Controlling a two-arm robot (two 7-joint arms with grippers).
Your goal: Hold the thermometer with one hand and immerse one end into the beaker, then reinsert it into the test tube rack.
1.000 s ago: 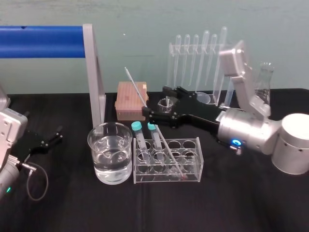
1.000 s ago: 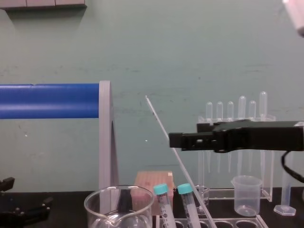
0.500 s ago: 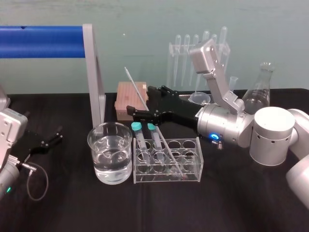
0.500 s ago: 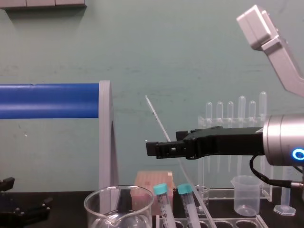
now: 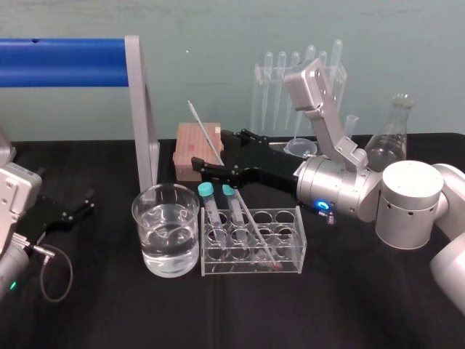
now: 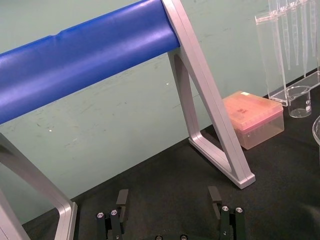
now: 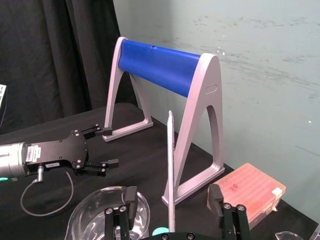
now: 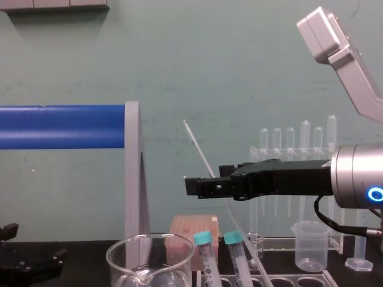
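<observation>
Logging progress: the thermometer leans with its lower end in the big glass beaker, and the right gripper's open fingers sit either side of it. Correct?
Not quite: the head view shows the thermometer leaning with its lower end in the test tube rack, not the beaker. The right gripper is open, fingers either side of it.

A: The right arm point(image 5: 415, 207), close up?
B: Thick silver cylinders, a blue ring light point(image 5: 317, 206) at the wrist, a pale grey boxy link point(image 5: 320, 102) above. Its right gripper point(image 5: 211, 149) is black, two flat fingers point(image 7: 215, 195), silver screws point(image 7: 224, 206) at their bases.
A: And the left?
B: A grey housing point(image 5: 14, 196), a thin grey cable point(image 5: 70, 270) looped beside it, the left gripper point(image 5: 89, 201) black.
</observation>
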